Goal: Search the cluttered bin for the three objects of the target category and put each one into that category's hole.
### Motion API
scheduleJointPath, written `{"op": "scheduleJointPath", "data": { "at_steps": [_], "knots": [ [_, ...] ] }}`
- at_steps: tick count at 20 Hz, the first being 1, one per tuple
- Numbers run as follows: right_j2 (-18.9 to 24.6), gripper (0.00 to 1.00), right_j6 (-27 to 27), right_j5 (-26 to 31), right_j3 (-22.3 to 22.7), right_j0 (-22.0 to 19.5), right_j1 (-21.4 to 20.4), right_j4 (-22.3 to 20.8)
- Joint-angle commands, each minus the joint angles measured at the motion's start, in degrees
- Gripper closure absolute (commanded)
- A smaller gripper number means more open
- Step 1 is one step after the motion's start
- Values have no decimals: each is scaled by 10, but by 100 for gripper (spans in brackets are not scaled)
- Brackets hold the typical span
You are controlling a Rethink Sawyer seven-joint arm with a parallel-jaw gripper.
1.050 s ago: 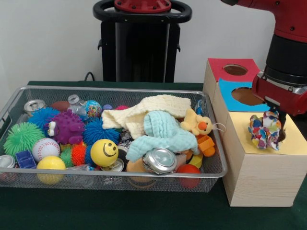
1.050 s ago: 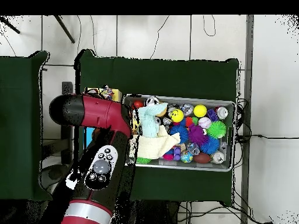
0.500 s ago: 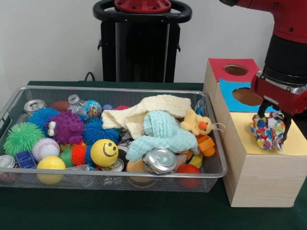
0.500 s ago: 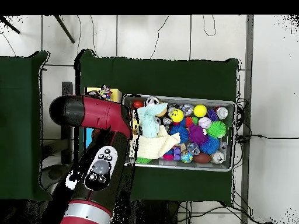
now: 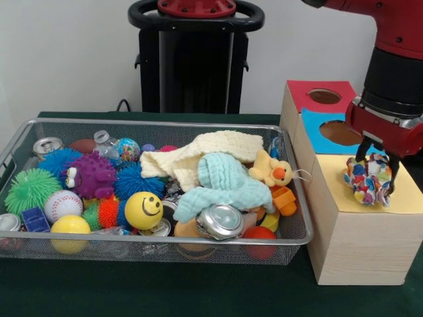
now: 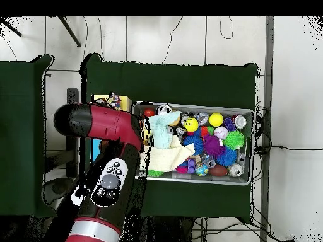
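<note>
Front view: green table (image 5: 198, 290) with a wire mesh bin (image 5: 152, 247) on it, packed with clutter. Beside the bin on the picture's right, a wooden box (image 5: 360, 244) with three coloured top panels: red with a hole (image 5: 324, 96), blue with a hole (image 5: 340, 133), yellow (image 5: 403, 195) nearest the camera, its hole not visible. Red and black arm (image 5: 396, 72) comes down over the box. Gripper (image 5: 375, 173) sits over the yellow panel, fingers either side of a multicoloured patchwork ball (image 5: 367, 179) and closed around it; ball is at or just above the yellow surface, contact unclear.

In the bin: cream cloth (image 5: 198, 158) draped across the middle, light blue cloth (image 5: 221, 185) over it, purple spiky ball (image 5: 92, 175), green spiky ball (image 5: 30, 190), blue spiky ball (image 5: 135, 179), yellow smiley ball (image 5: 143, 210), baseball (image 5: 63, 205), silver can (image 5: 220, 221), yellow duck toy (image 5: 271, 170) by the bin's right wall.

Overhead view: arm (image 6: 104, 135) hides most of the box; bin (image 6: 246, 179) in the middle of the green table.
</note>
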Motion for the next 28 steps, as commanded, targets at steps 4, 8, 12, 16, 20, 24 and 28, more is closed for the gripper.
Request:
{"op": "scheduleJointPath", "data": {
  "at_steps": [4,8,12,16,20,24,28],
  "knots": [
    [81,100,84,-8,64,-14,-4,25],
    [76,100,91,-5,62,-13,-7,25],
    [74,100,92,2,65,-12,-16,25],
    [72,100,94,13,71,-10,-29,26],
    [70,100,96,29,77,-7,-45,27],
    [67,100,99,41,82,-4,-58,26],
    [62,100,101,57,89,-2,-74,23]
  ]
}}
